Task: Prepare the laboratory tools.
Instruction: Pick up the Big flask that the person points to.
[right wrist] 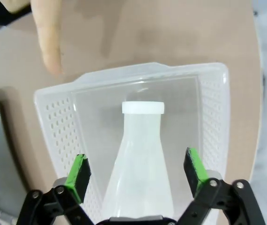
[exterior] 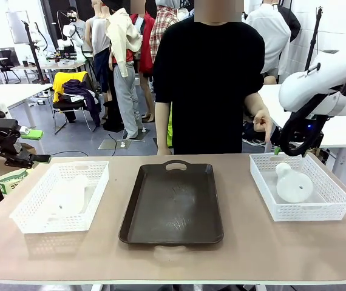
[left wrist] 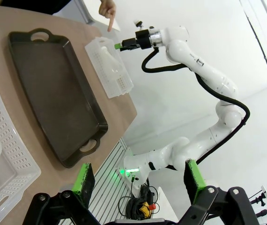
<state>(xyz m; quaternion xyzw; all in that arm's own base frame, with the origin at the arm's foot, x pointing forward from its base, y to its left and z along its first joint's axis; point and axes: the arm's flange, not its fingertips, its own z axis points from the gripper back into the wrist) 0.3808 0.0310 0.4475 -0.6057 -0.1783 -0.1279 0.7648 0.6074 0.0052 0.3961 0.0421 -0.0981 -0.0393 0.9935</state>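
Note:
One milky-white flask (exterior: pixel 292 183) lies in the right lattice basket (exterior: pixel 337 200), neck toward the person. My right gripper (exterior: pixel 277 150) hovers above that basket's far edge, open; in its wrist view the gripper (right wrist: pixel 137 171) looks down on the flask (right wrist: pixel 140 140), green pads either side of it but well above. The second flask (exterior: pixel 70 194) lies in the left basket (exterior: pixel 33 215). My left gripper (exterior: pixel 36 147) hangs open off the table's left end with nothing between its fingers (left wrist: pixel 84 180).
A dark brown handled tray (exterior: pixel 172 203) sits at mid-table between the baskets. The person stands at the far side, one hand (exterior: pixel 262 123) pointing a finger (right wrist: pixel 49 42) down at the right basket's far corner. Bare tabletop runs along the front edge.

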